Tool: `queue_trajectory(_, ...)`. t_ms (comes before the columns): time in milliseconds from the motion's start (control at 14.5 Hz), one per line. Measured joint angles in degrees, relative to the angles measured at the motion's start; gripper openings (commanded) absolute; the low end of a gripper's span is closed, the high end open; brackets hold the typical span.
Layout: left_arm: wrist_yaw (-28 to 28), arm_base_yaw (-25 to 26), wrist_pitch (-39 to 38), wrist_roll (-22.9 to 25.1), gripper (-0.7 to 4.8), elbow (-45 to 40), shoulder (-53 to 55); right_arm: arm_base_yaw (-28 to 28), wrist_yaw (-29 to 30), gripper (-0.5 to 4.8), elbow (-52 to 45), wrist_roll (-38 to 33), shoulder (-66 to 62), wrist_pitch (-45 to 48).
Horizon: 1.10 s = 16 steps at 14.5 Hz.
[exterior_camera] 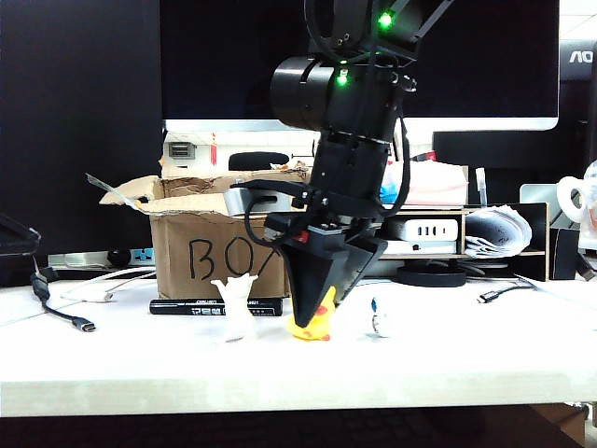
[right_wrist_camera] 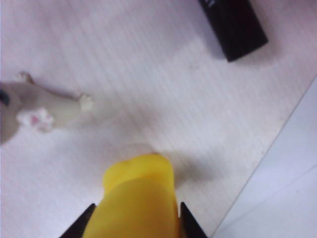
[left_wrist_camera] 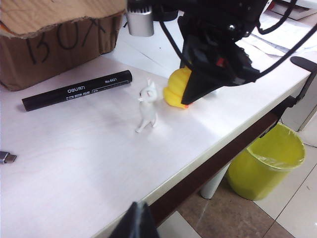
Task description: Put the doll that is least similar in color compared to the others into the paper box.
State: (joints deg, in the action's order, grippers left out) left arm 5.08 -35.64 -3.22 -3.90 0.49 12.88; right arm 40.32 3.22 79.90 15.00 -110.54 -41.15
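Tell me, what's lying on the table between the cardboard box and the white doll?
A black marker pen lies between the paper box and the white doll, clearest in the left wrist view.

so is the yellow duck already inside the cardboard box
No, the duck stands on the table in front of the box, between the right gripper's fingers.

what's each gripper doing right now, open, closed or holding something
Right gripper: closing on the yellow duck doll, down at the table near the paper box.
Left gripper: closed, holding nothing.
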Motion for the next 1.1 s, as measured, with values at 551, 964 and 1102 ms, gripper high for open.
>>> queue_trajectory(551,0.00,0.00,0.00,0.00,-0.05,0.00,0.00,-0.24,1.51,1.44,-0.04,-1.25,11.08,-2.10)
queue_trajectory(964,-0.02,0.00,0.00,0.00,-0.05,0.00,0.00,-0.24,1.92,1.44,0.07,-6.43,16.46,21.35)
queue_trajectory(1102,0.00,0.00,0.00,0.00,-0.05,0.00,0.00,-0.31,2.03,1.45,0.13,-7.52,14.10,31.61)
